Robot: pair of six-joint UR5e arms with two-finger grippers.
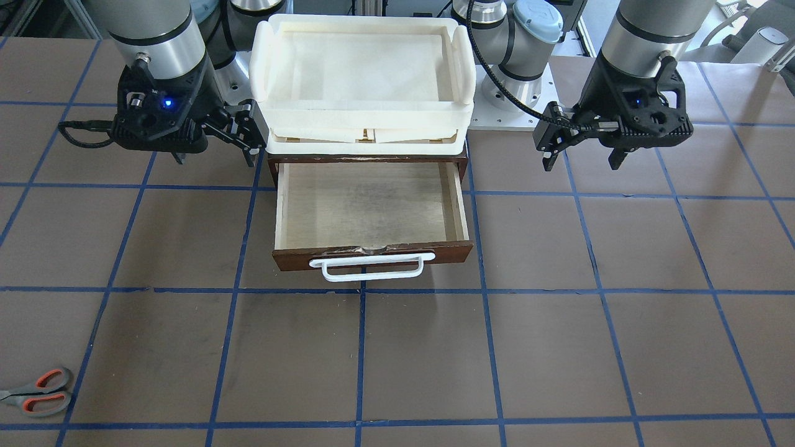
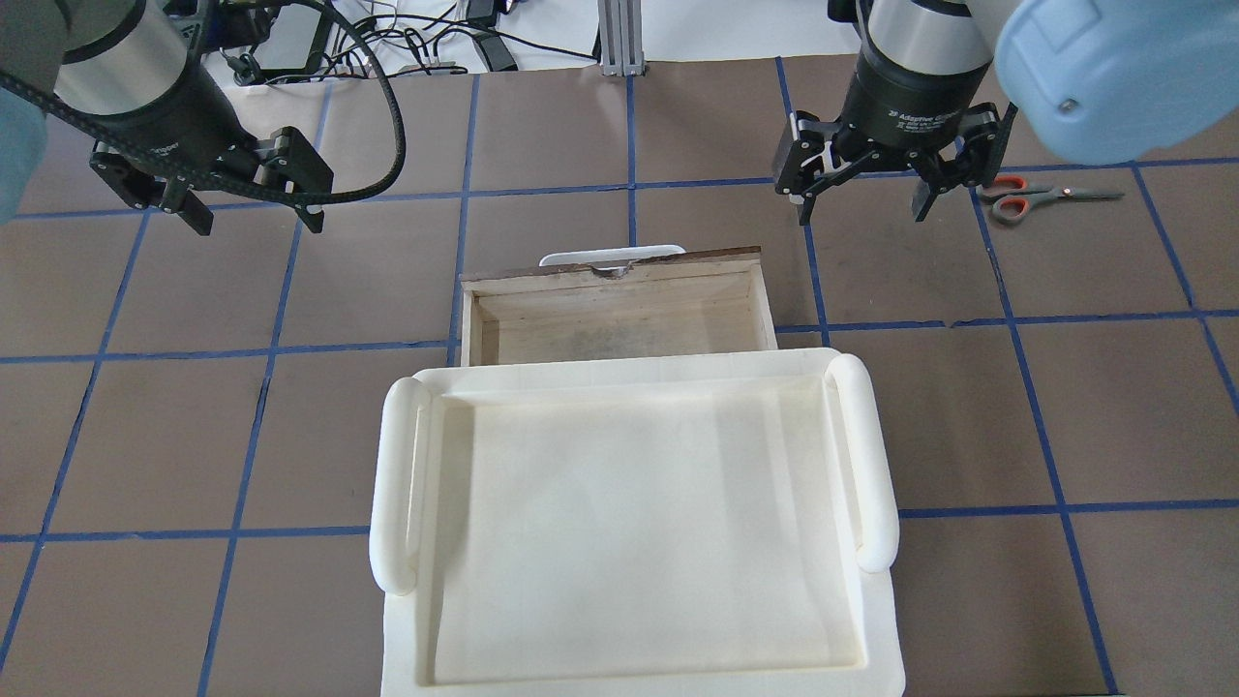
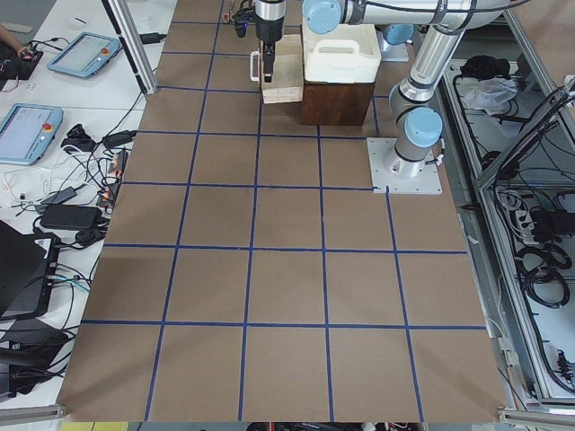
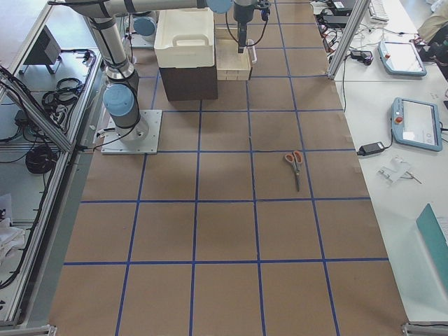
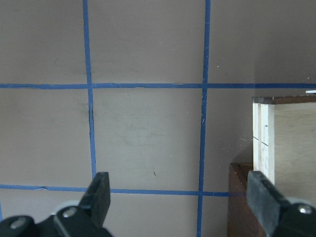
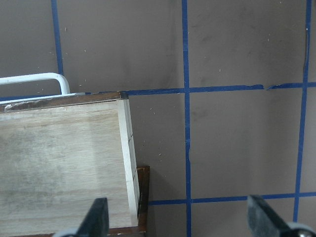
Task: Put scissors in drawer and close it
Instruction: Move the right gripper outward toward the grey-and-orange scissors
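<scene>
The scissors (image 1: 37, 392), with dark grey handles lined orange-red, lie flat on the table far from the drawer. They also show in the overhead view (image 2: 1045, 196) and the right exterior view (image 4: 295, 166). The dark brown drawer (image 1: 366, 211) is pulled open and its pale plywood inside is empty. Its white bar handle (image 1: 372, 266) is on the front. My right gripper (image 2: 861, 213) is open and empty above the table, between the drawer and the scissors. My left gripper (image 2: 258, 223) is open and empty on the drawer's other side.
Cream-white plastic trays (image 2: 629, 523) are stacked on the brown cabinet behind the drawer. The left wrist view shows the drawer's side wall (image 5: 264, 133) by one fingertip (image 5: 261, 197). The right wrist view shows the drawer's corner (image 6: 123, 148). The brown table has a blue tape grid.
</scene>
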